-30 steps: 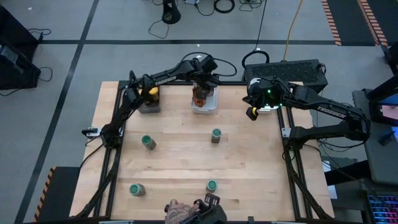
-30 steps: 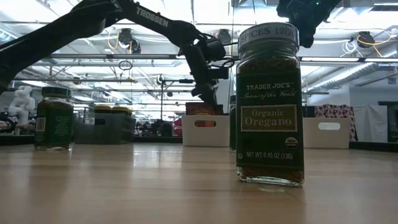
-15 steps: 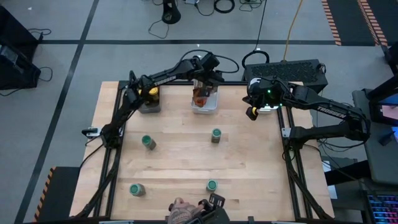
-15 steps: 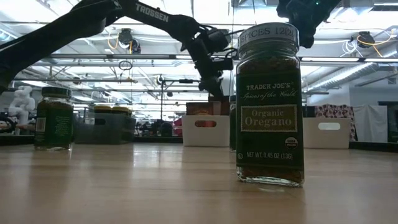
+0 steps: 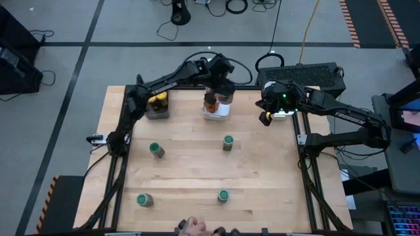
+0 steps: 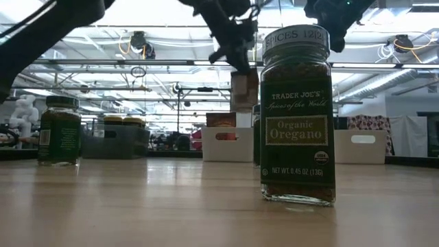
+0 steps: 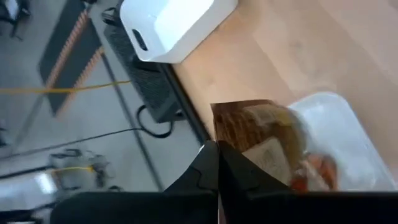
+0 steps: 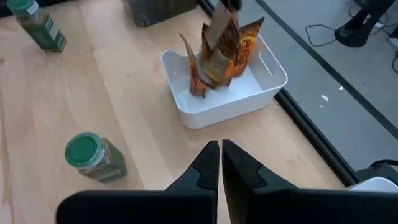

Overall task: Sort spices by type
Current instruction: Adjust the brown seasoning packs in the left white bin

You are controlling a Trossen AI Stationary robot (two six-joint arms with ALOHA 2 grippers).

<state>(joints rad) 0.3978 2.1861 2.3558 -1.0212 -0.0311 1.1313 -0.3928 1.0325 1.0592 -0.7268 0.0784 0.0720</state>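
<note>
My left gripper [image 5: 218, 84] is shut on a brown-orange packet [image 6: 244, 89] over the middle white tray [image 8: 230, 107] at the far edge. More packets [image 8: 242, 46] stand in that tray. Several green-lidded jars stand upright on the table: [image 5: 156, 150], [image 5: 228, 142], [image 5: 144, 199], [image 5: 224, 195]. Yellow-lidded jars [image 5: 158, 98] sit in the dark tray [image 5: 157, 113] at the far left. My right gripper [image 5: 266, 119] is shut and empty, in the air at the far right. My left gripper pinches the packet's upper edge [image 7: 222, 138] between its two fingers, coming from above and slanting down. The packet hangs below the fingers, upright, its lower end [image 8: 208, 65] just above the packets left in the tray.
A second white tray [image 5: 283, 113] stands at the far right below my right arm. A person's hand [image 5: 194, 227] shows at the table's near edge. Bare wood lies between the jars in the middle of the table.
My left gripper has gone up from the middle white tray, rolling at the wrist. It has drawn one packet up out of the tray, and the packet now hangs above the others. The hand at the near edge has drawn back.
</note>
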